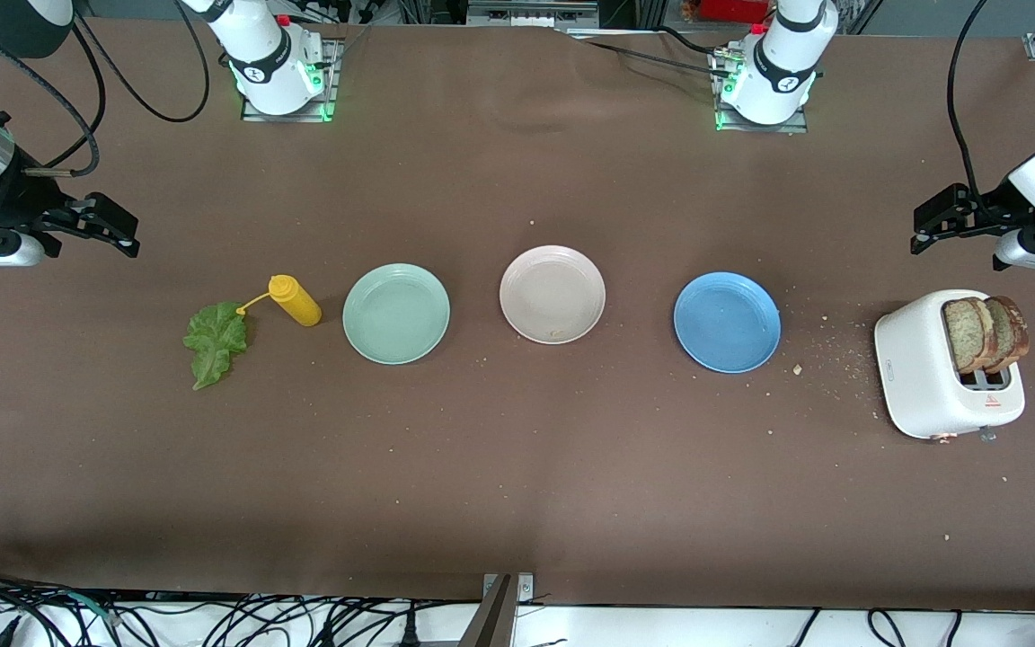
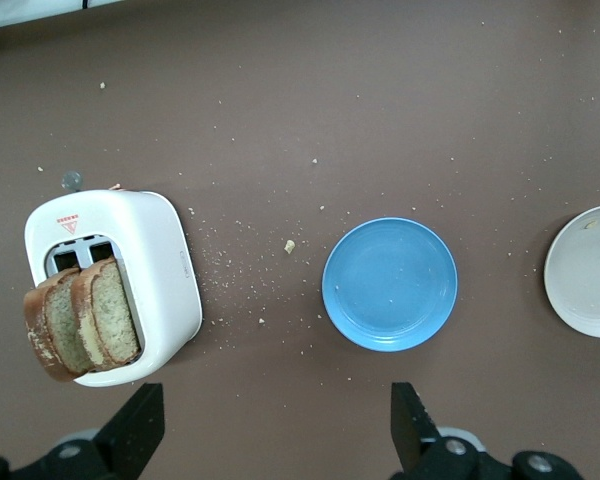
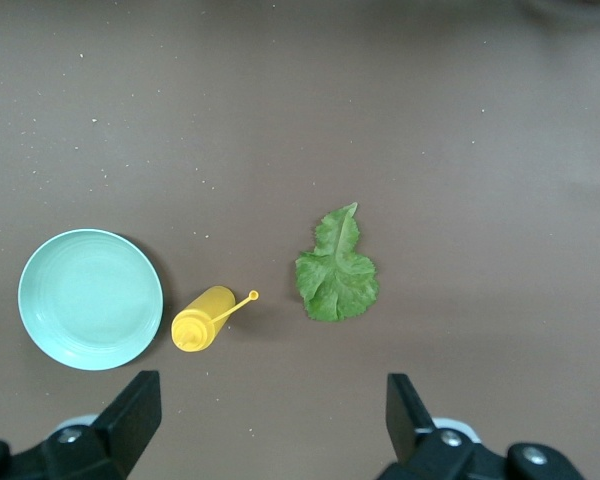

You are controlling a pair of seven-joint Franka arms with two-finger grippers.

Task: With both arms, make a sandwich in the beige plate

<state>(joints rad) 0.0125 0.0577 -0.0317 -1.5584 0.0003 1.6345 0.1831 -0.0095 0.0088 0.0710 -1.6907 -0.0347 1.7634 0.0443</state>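
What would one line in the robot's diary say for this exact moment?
stage: not started | beige plate: empty | toast: in toaster | lettuce: on table | left hand: open, waiting | right hand: open, waiting

A brown table [image 1: 517,485] carries a row of things. From the right arm's end: a lettuce leaf [image 1: 215,342], a yellow squeeze bottle [image 1: 295,300] lying beside it, a mint-green plate [image 1: 396,314], the beige plate [image 1: 552,295], a blue plate [image 1: 727,323], then a white toaster [image 1: 940,377]. Crumbs [image 1: 827,359] dot the table between blue plate and toaster.

Three plates [image 1: 395,314], two toast slices [image 1: 985,334]
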